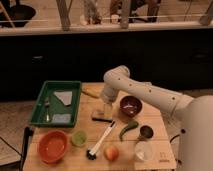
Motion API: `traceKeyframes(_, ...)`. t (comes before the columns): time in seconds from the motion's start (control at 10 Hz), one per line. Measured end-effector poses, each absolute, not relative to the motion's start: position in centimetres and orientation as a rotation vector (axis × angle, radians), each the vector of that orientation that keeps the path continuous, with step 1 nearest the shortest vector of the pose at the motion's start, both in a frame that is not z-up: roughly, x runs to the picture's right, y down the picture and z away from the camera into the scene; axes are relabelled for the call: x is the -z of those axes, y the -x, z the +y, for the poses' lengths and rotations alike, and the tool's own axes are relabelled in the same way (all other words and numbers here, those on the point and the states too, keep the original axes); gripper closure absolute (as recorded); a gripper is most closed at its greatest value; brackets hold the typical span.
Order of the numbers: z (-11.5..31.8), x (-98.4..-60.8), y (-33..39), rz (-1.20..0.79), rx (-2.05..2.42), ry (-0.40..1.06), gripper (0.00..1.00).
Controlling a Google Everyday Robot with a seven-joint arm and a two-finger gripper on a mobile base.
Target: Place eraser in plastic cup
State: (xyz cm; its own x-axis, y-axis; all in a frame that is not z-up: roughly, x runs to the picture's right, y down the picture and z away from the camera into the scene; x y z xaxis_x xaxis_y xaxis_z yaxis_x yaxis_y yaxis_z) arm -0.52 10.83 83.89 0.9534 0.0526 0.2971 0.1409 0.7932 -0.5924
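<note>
The eraser (pixel 101 118) is a small dark flat block lying on the wooden table (pixel 160 155), left of the dark red bowl. My gripper (pixel 104 110) hangs at the end of the white arm (pixel 145 92), pointing down right above the eraser, still well clear of its top. The clear plastic cup (pixel 143 151) stands upright near the table's front right corner, well away from the gripper.
A green tray (pixel 42 109) sits at the left. An orange bowl (pixel 52 146), a small green cup (pixel 78 138), a white-handled brush (pixel 103 139) and a peach (pixel 111 152) line the front. A dark red bowl (pixel 130 105), a green pepper (pixel 127 129) and a metal cup (pixel 145 132) are at the right.
</note>
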Motion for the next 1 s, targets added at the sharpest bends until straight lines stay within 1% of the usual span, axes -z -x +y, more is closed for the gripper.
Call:
traceKeyframes(0.2,11.3,-84.7,1.0,-0.305,0.022,0.665,0.2)
traceKeyframes(0.5,13.0,-87.1,2.1,-0.313,-0.006,0.707,0.2)
traceKeyframes(0.9,15.3,-89.3,1.3,-0.323,-0.062,0.752,0.2)
traceKeyframes(1.0,16.0,-89.8,0.5,-0.32,-0.084,0.759,0.23)
